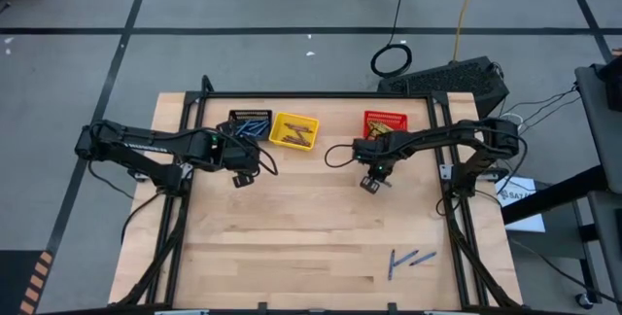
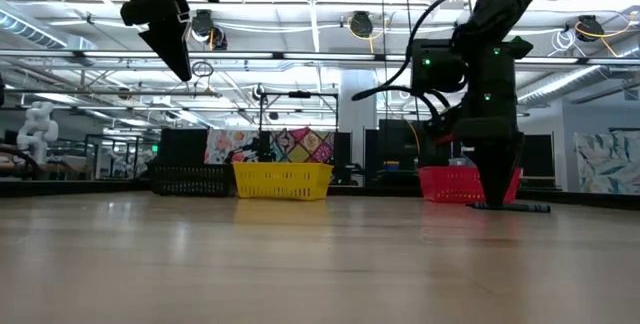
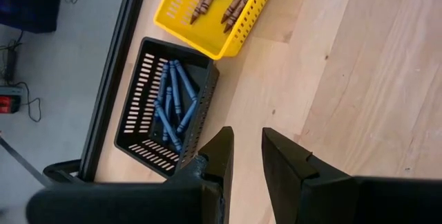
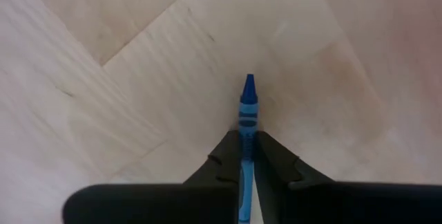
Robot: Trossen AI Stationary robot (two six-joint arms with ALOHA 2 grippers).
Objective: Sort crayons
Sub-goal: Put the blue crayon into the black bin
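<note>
Right gripper (image 4: 247,156) has its fingers clenched on a blue crayon (image 4: 247,110) — tip sticks out ahead of the fingers, down at the counter (image 1: 292,227), just in front of the red basket (image 1: 386,121). Judged step: pick of a blue crayon, grasp made, lift not yet done.

Left gripper (image 3: 246,156) hovers just beside the black basket (image 3: 138,124), fingers part-way apart, holding nothing.

Black basket holds the blue crayons (image 3: 173,103); yellow basket (image 1: 293,130) right next to it holds brownish ones. Three more blue crayons (image 1: 406,260) lie loose on the counter, well away from the black basket, toward the near edge.

Next move likely needs: lift clear, carry past red and yellow baskets to the black basket — the left arm sits close by, so collision is a risk.
</note>
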